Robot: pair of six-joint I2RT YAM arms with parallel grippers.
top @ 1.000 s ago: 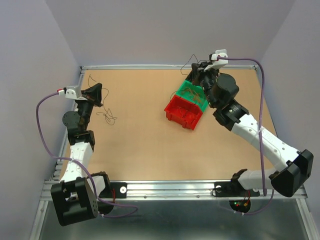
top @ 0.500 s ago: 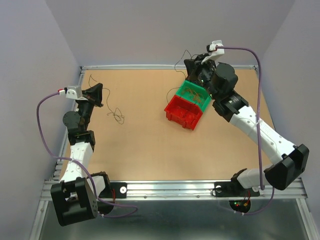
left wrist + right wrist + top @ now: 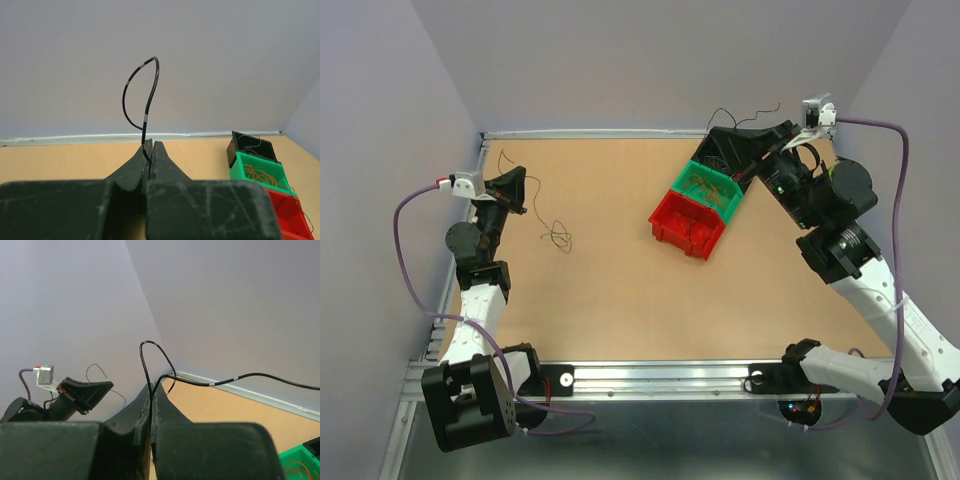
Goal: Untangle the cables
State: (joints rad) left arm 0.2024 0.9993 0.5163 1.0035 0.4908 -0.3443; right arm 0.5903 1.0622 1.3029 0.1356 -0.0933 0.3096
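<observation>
Lilac walls enclose a tan tabletop (image 3: 620,280). At the left, the left hand (image 3: 518,190) is clenched on a looped cable (image 3: 146,117), dark and hair-thin; its curly tail (image 3: 557,236) seems to trail onto the wood. Mid-right, a green bin (image 3: 731,208) holds tangled orange cables (image 3: 705,185), with a red bin (image 3: 672,222) touching it. Far right, the right hand (image 3: 151,387) is pinched shut on 1 long cable (image 3: 235,377), held up near the back wall. These strands look nearly weightless, springy and snag-prone. Firm pinches near an end, away from knots, should serve best.
</observation>
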